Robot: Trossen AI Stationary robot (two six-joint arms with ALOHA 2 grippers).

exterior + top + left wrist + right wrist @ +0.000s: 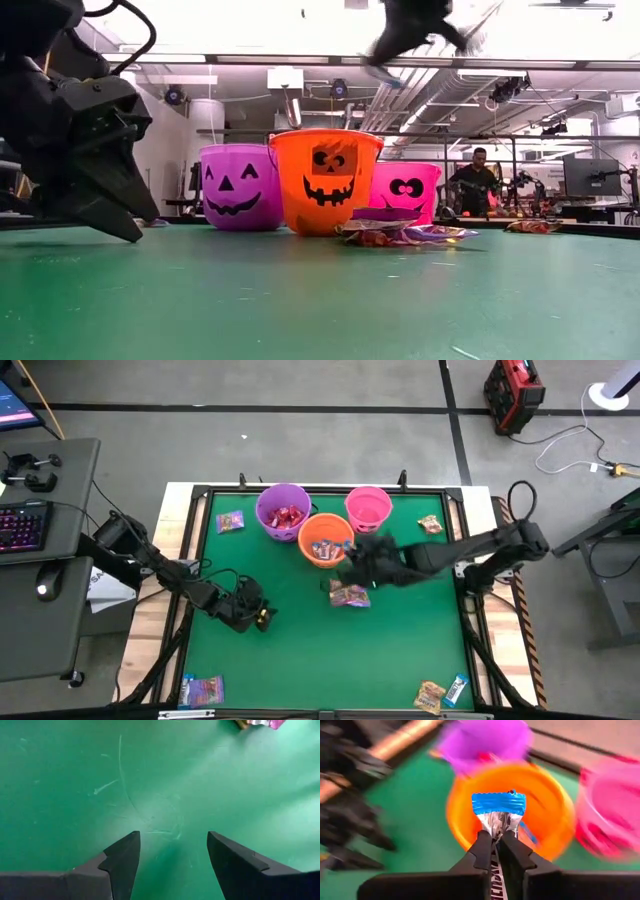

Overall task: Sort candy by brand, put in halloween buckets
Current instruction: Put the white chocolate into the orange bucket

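Three halloween buckets stand at the mat's far side: purple (283,512), orange (325,540) and pink (368,508). My right gripper (496,842) hangs in the air by the orange bucket (507,805), shut on a blue-and-silver candy (498,810). My left gripper (172,855) stands open low over bare green mat at the left (255,615), with nothing between its fingers. A small heap of candy (349,596) lies on the mat in front of the orange bucket. My right gripper pinches the candy partway along its wrapper between its two fingers. The wrapper sticks out past the fingertips, its blue crimped end (498,802) farthest from them. The candy is lifted clear, in front of the orange bucket's mouth.
Loose candy lies at the far left (230,521), the far right (431,525), the near left corner (203,690) and the near right corner (440,693). Red candy shows inside the purple bucket. A person (478,180) stands in the room beyond the table.
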